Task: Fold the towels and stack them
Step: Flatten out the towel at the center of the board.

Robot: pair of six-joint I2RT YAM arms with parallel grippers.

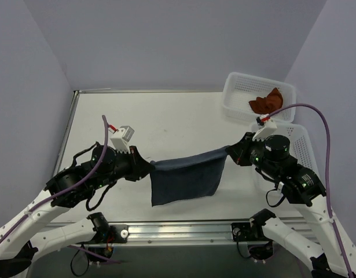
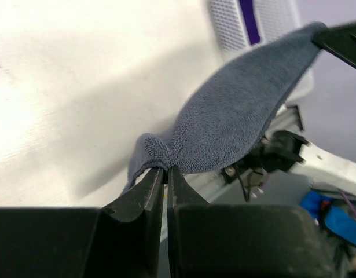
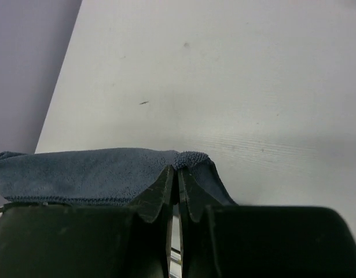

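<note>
Slate blue-grey towel (image 1: pixel 185 176) strung between my two arms over the table (image 1: pixel 166 116). My left gripper (image 1: pixel 150 168) pinches one upper corner and my right gripper (image 1: pixel 228 152) the other; in both wrist views the fingers are closed to a sliver with cloth bunched at the tips. The top edge sags slightly between the grips and the rest hangs as a sheet; I cannot tell whether its lower edge touches the table. The rust towel (image 1: pixel 266 102) lies crumpled in the far white basket (image 1: pixel 238 81), well apart.

Top cam overhead, wrist cams close-in (sharing towel (image 1: pixel 183 179)).
</note>
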